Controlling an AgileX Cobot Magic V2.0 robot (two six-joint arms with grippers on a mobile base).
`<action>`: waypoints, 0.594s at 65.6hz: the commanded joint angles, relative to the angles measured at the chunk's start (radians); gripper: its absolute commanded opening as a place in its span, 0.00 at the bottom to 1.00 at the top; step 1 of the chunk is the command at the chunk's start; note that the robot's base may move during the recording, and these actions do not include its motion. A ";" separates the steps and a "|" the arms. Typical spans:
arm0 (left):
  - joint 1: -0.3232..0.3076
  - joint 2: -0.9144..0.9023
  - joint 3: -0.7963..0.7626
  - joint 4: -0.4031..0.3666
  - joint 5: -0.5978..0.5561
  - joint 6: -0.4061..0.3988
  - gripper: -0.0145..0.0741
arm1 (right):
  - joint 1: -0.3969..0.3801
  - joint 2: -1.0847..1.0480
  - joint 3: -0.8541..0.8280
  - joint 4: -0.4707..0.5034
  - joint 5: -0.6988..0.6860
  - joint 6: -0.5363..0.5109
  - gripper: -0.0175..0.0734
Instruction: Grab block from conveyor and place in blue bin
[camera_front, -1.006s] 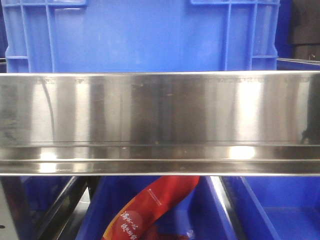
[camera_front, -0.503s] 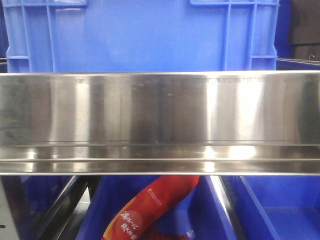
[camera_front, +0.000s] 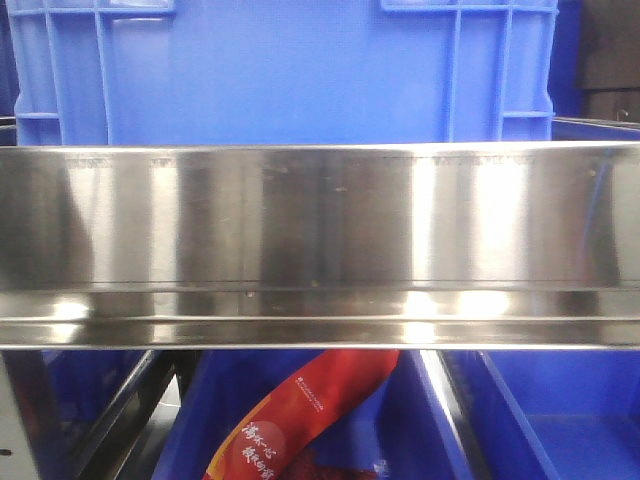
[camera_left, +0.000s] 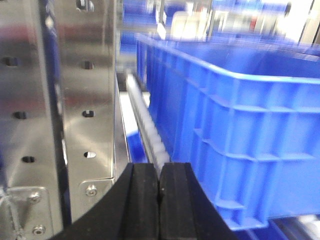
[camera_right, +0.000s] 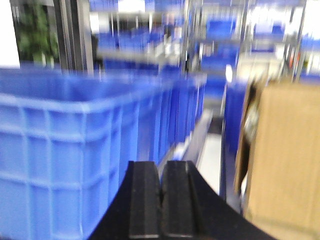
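A ribbed blue plastic bin (camera_front: 280, 70) stands directly behind a wide brushed-steel rail (camera_front: 320, 240) that blocks the front view. Below the rail lies a red printed packet (camera_front: 300, 420). Left hand (camera_left: 159, 200) and right hand (camera_right: 161, 202) are both pressed closed, empty. No block or conveyor shows.

We see only the blue bin (camera_front: 280, 70): ribbed plastic crate, upright behind a steel rail, open top in the left wrist view (camera_left: 240, 130). Block and belt not visible.
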 joint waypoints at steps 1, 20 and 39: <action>0.005 -0.048 0.004 -0.008 -0.016 -0.004 0.04 | -0.007 -0.054 0.004 0.000 -0.027 0.004 0.02; 0.005 -0.113 0.004 -0.008 -0.031 -0.004 0.04 | -0.007 -0.103 0.004 0.000 -0.029 0.004 0.01; 0.005 -0.113 0.004 -0.008 -0.031 -0.004 0.04 | -0.015 -0.115 0.013 -0.078 -0.027 0.004 0.01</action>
